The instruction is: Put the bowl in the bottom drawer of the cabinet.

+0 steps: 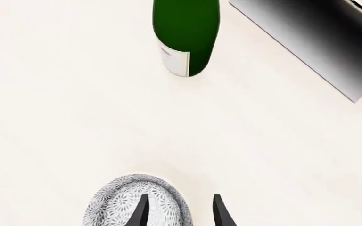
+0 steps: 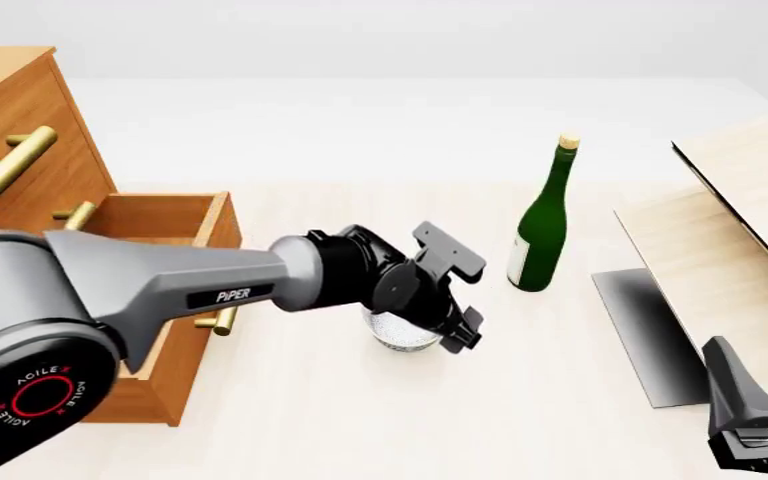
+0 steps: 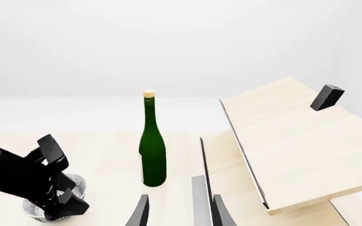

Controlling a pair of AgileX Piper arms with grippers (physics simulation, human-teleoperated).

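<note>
The small round white bowl with a blue-grey speckled pattern (image 2: pixel 404 333) stands on the pale table (image 2: pixel 357 420), near the middle, just right of the open bottom drawer (image 2: pixel 171 240) of the orange-brown wooden cabinet with brass bar handles (image 2: pixel 17 130). The bowl is outside the drawer.

The left pincer (image 1: pixel 179 212) is lowered over the bowl. In the left wrist view its fingers are parted, one fingertip inside the bowl and the other outside the rim; contact with the rim cannot be confirmed.

A tall green glass bottle with a cork-coloured top (image 2: pixel 544 225) stands upright on the table, to the right of and beyond the bowl, apart from it.

The right pincer (image 3: pixel 179 212) is at the near right, fingers parted, holding nothing. Pale light-wood boards (image 2: pixel 744 230) lie to the right.
</note>
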